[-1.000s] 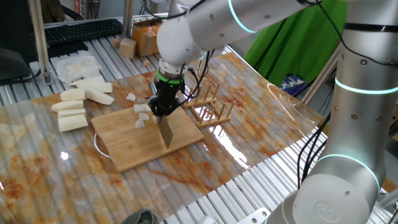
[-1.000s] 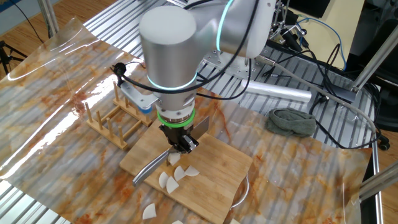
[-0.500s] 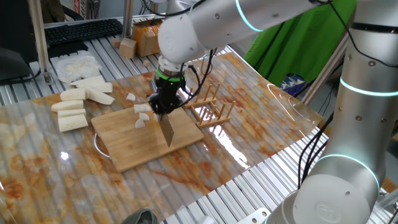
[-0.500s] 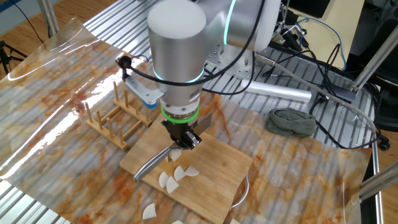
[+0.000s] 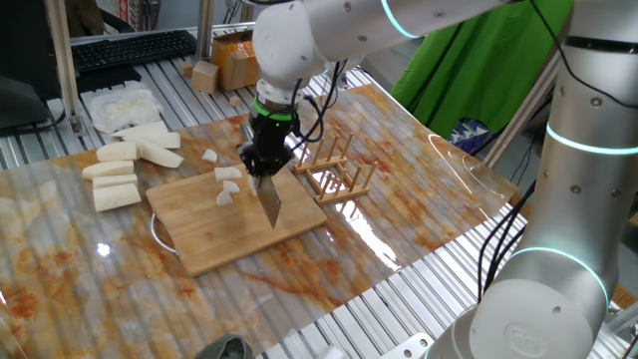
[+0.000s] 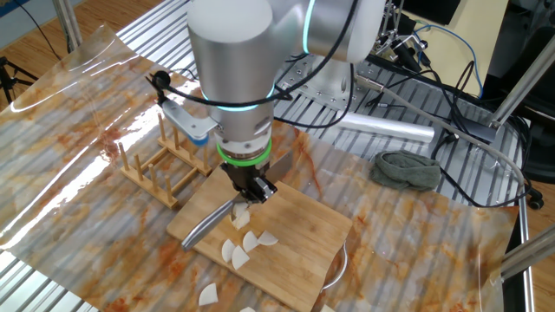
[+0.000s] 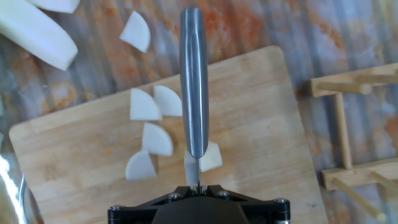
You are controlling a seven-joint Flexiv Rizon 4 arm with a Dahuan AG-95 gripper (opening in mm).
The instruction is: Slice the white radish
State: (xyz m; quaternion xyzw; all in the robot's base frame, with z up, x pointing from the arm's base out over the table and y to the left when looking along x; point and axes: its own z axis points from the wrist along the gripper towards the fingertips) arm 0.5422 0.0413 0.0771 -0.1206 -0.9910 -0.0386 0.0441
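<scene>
**Knife held over the board, radish in wedges beneath**

The claw (image 5: 266,172) is clenched on a knife (image 7: 194,87), pointing straight down, the blade hanging above the bamboo cutting board (image 5: 199,237) without touching it that I can see. The white radish (image 7: 157,139) lies on the board as small wedge-shaped chunks: four grouped to one side of the blade in the hand view, a fifth partly under it on the other side. Another wedge (image 7: 135,30) sits off the board on the surface.

The board's half toward the near edge of the surface is bare wood, with open room there. Close by the board's far side stands a wooden peg rack (image 5: 337,170), near the claw's elbow room. Off the other end lie larger radish sticks (image 5: 117,179) in a loose cluster, well apart from the blade, and behind them a white plastic bag (image 5: 122,104) whose contents I cannot make out. The plastic sheet covering the surface (image 5: 419,189) curls upward at its far edge. A grey cloth (image 6: 406,170) rests on the sheet at its near edge.
</scene>
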